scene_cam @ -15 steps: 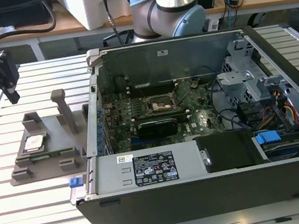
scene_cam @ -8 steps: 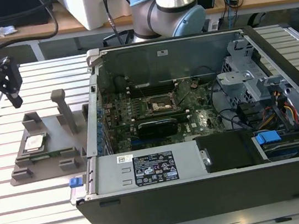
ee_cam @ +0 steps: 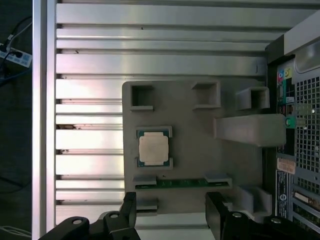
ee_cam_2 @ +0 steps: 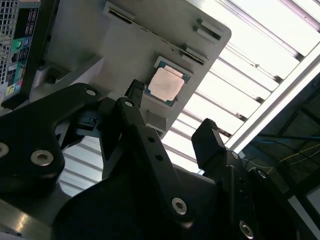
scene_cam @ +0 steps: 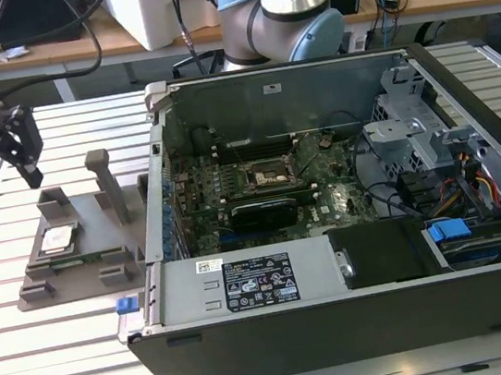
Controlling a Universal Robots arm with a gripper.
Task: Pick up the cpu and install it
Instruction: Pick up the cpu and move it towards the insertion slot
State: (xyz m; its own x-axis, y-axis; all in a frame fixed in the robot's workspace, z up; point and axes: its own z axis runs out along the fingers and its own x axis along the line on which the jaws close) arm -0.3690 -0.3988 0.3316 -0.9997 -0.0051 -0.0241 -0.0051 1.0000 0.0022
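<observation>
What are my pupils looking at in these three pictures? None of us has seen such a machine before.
This is one robot arm with a two-fingered claw. The exterior view looks on from off the arm. Both wrist views ride on the arm and look past the claw. On the slatted metal table stand an open computer case and a grey tray. The cpu, a small silvery square, lies in the tray. The claw hangs open above the tray, holding nothing.

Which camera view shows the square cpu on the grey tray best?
The first wrist view: it looks straight down on the small flat silvery-grey square cpu, on the grey plastic tray. The second wrist view shows the cpu at a slant; the exterior view, from afar.
</observation>
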